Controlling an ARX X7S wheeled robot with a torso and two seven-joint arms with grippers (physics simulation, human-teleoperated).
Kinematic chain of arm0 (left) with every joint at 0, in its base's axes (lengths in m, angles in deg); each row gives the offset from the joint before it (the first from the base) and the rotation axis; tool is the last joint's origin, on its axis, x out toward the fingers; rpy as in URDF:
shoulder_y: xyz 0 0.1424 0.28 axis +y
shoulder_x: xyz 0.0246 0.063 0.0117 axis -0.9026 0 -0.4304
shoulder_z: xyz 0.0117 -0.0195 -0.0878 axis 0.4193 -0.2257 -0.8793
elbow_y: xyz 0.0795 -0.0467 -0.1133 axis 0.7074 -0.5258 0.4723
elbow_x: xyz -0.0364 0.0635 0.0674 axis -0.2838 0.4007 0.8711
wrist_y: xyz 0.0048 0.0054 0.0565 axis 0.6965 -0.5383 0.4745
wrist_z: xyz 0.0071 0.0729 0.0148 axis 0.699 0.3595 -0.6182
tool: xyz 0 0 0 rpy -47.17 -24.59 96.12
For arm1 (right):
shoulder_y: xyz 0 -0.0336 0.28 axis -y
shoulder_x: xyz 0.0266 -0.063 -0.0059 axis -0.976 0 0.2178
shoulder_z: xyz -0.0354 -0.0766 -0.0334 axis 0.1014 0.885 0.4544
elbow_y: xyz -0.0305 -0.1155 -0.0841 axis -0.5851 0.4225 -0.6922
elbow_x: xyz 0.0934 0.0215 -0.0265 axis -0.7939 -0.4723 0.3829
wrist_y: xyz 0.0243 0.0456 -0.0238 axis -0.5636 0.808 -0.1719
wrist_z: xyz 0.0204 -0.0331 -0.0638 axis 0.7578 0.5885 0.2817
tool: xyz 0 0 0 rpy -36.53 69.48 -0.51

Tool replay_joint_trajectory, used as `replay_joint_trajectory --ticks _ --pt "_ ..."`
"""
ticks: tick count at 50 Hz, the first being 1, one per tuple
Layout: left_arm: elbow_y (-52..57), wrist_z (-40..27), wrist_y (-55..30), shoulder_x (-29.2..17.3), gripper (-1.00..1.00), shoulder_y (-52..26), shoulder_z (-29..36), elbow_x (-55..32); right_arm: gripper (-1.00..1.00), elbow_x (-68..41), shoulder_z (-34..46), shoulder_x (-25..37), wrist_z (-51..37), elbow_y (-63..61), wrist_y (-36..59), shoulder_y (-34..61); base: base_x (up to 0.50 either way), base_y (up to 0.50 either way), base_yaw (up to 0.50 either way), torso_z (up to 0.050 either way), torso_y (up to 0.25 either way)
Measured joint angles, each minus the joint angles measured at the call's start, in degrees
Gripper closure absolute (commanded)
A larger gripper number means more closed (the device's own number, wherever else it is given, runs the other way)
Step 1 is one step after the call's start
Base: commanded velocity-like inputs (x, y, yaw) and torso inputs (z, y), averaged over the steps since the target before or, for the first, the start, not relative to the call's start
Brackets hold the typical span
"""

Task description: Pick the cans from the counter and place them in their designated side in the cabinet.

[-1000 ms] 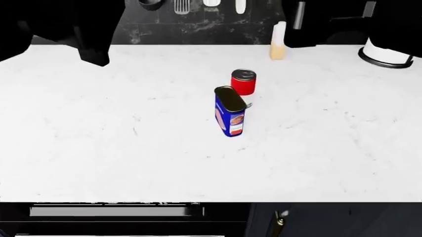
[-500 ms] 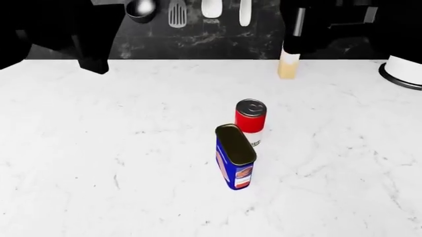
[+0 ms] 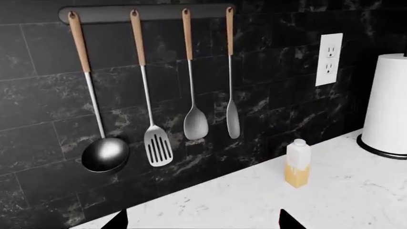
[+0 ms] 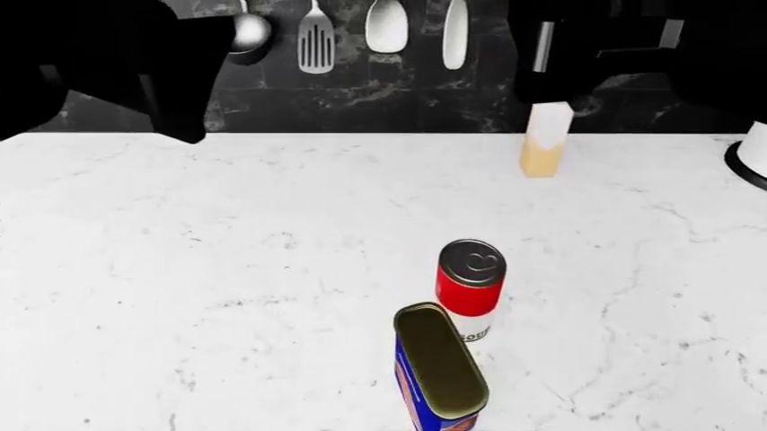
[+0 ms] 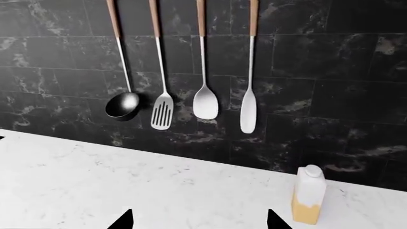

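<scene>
Two cans stand upright and close together on the white marble counter (image 4: 180, 269). The blue oblong can (image 4: 437, 382) with its gold lid is nearest, cut by the head view's lower edge. The red-and-white round can (image 4: 470, 289) with a grey lid stands just behind it. Both arms are raised well above the counter, the left arm (image 4: 114, 54) at the back left and the right arm (image 4: 599, 40) at the back right. My left gripper (image 3: 202, 224) and my right gripper (image 5: 200, 223) are open and empty, facing the wall. Neither wrist view shows the cans. The cabinet is out of view.
A white and tan carton-like bottle (image 4: 544, 139) stands at the counter's back, under the right arm. A ladle (image 3: 105, 153), slotted turner (image 3: 157, 149) and two spoons hang on the black tiled wall. A paper towel roll (image 3: 389, 109) stands at the far right, beside a wall socket (image 3: 328, 59).
The head view has closed in on the wall: both cans now sit lower and larger in it, and the hanging utensils show more. The cans have not shifted on the counter.
</scene>
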Motion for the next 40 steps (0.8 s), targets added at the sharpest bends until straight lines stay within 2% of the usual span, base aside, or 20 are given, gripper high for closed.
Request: replay_joint_trajectory --ticks 6,17,26,40 --pt "0.2 0.0 0.4 -0.1 -1.0 0.1 0.2 -0.1 -1.0 0.1 0.2 0.2 0.4 -0.2 -0.3 0.0 0.36 0.0 0.0 0.0 0.0" --pt "0.5 0.2 1.0 -0.3 -1.0 0.0 0.4 -0.3 -1.0 -1.0 0.5 0.5 2.1 0.0 0.9 2.1 0.0 0.0 0.0 0.0 0.0" --pt "0.5 0.8 1.2 -0.2 -1.0 -0.3 0.4 0.3 -1.0 -11.2 2.7 2.8 2.0 -2.2 0.5 5.8 0.0 0.0 0.0 0.0 0.0" --pt "0.7 1.4 1.8 -0.3 -1.0 -0.5 0.4 0.9 -1.0 -25.3 6.3 9.1 1.0 -10.4 -3.2 6.8 0.0 0.0 0.0 0.0 0.0"
